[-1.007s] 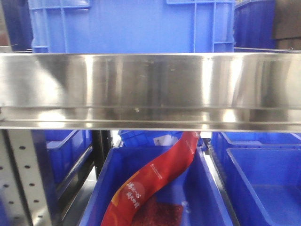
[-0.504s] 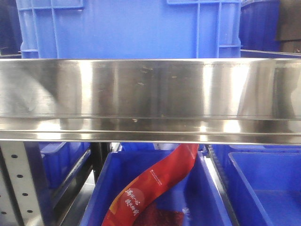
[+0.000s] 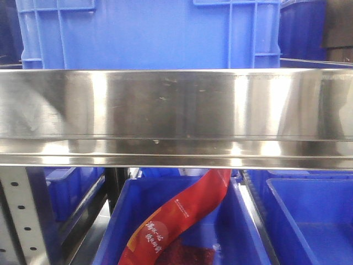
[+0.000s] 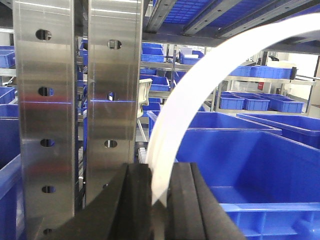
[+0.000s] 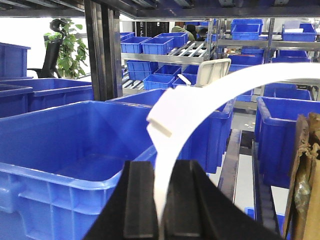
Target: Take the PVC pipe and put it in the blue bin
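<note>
White PVC pipe (image 4: 162, 145) | clamped between left hand (image 4: 160, 175) fingers | right hand (image 5: 160, 172) grips too

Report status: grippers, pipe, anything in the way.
Left gripper shut on PVC pipe; right gripper shut on it too. Pipe arched, not yet in blue bin. Steel upright close beside left gripper.

The left tool (image 4: 159, 172) faces roughly level, its two black fingers (image 4: 136, 200) closed tight on a white PVC pipe (image 4: 200, 85) (no gap visible). The right tool (image 5: 161, 172) likewise pinches PVC pipe between its fingers.
</note>
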Robot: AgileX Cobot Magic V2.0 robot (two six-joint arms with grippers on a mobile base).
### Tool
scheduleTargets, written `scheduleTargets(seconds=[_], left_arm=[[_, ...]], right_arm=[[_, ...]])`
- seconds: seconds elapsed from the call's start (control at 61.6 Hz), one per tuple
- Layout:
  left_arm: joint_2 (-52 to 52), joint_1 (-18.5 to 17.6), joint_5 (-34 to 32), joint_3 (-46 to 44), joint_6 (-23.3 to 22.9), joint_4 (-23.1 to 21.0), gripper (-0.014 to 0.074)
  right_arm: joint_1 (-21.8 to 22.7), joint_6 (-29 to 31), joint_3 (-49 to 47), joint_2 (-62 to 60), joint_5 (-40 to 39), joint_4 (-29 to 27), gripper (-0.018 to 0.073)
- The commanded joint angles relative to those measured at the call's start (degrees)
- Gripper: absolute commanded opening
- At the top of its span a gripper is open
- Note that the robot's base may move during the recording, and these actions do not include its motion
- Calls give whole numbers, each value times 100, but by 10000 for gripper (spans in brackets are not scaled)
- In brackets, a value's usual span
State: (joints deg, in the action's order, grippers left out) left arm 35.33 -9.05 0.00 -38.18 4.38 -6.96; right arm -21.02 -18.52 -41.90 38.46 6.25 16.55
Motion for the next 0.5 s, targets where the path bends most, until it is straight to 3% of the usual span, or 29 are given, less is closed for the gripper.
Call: scheduleTargets(seconds=[0.0,0.487], left_arm=[[-18,-35,-139,-4,-7,-46,-111],[-18,-35,-139,-4,-7,-46,-111]], right_arm=[[-6,27,-25,-41,-112,60,-168],[-6,27,-25,-41,-112,60,-168]])
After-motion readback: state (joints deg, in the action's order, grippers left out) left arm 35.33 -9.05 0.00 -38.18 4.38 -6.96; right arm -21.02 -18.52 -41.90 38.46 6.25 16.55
